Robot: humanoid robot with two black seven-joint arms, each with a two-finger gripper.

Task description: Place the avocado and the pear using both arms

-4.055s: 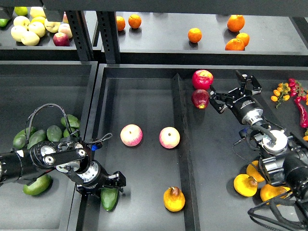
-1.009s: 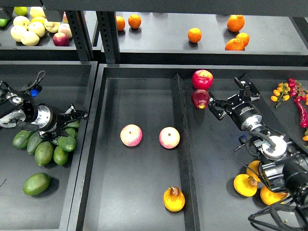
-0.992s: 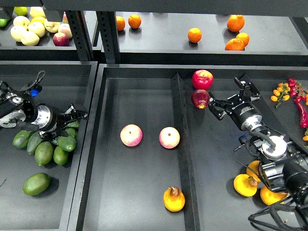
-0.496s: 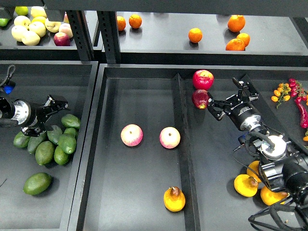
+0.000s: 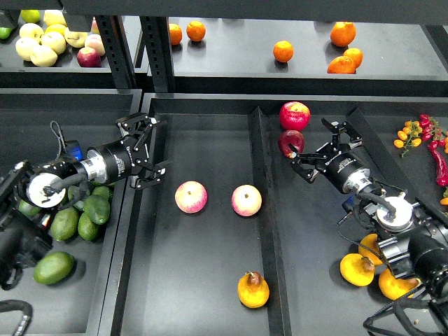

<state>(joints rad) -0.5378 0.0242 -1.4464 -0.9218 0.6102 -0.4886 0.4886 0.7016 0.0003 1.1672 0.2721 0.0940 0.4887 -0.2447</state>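
Observation:
Several dark green avocados (image 5: 89, 213) lie in a pile in the left tray, and one more avocado (image 5: 54, 267) lies alone nearer the front. A yellow-orange pear (image 5: 253, 289) lies at the front of the middle tray, and more pears (image 5: 357, 269) lie in the right tray under my right arm. My left gripper (image 5: 149, 148) is open and empty over the left edge of the middle tray, right of the avocado pile. My right gripper (image 5: 311, 143) is open and empty, just right of a dark red apple (image 5: 290, 142).
Two pink-yellow apples (image 5: 191, 197) (image 5: 246, 200) lie in the middle tray. A red apple (image 5: 295, 115) sits at the back of the right tray. A divider wall (image 5: 264, 210) separates the middle and right trays. The back shelf holds oranges (image 5: 283, 50) and pale apples (image 5: 40, 43). Chillies (image 5: 437, 150) lie far right.
My left gripper has swung right from over the avocado pile to the middle tray's left edge, still open and empty. My right gripper has shifted slightly left toward the dark red apple.

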